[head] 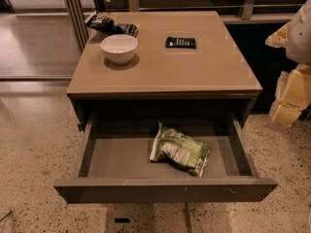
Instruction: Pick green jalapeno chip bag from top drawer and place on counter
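Note:
The green jalapeno chip bag (180, 150) lies flat on the floor of the open top drawer (165, 189), a little right of its middle. The drawer is pulled out toward me below the tan counter (194, 67). My gripper (290, 98) is at the right edge of the view, beside the counter's right side and above the floor. It is well apart from the bag and touches nothing that I can see. Part of the arm is cut off by the frame edge.
On the counter stand a white bowl (119, 47) at the back left, a dark blue-black snack bag (109, 24) behind it, and a small black flat object (181, 42) at the back middle. Speckled floor surrounds the cabinet.

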Robot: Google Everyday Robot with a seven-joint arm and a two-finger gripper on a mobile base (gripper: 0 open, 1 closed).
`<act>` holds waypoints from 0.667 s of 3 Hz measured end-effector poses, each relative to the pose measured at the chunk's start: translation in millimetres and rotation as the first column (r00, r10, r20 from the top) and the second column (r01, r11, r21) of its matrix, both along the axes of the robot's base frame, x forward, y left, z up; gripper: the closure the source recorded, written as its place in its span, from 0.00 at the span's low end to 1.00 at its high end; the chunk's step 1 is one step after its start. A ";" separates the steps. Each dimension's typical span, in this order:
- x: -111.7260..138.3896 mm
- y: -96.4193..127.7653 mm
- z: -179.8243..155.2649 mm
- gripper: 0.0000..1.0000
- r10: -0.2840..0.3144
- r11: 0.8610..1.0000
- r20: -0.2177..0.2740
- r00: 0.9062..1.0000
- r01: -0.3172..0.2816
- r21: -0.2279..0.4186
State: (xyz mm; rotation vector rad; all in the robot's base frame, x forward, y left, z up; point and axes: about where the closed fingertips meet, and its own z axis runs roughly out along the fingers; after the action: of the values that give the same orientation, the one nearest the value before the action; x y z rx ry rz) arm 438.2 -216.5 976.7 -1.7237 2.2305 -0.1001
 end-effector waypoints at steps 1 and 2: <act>0.0 0.0 0.0 0.00 0.000 1.000 0.000 1.000 0.000 0.000; 0.0 0.0 0.0 0.19 0.000 1.000 0.000 1.000 0.000 0.000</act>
State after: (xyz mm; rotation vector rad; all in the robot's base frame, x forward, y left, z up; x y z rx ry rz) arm 438.2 -216.5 976.7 -1.7236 2.2304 -0.1002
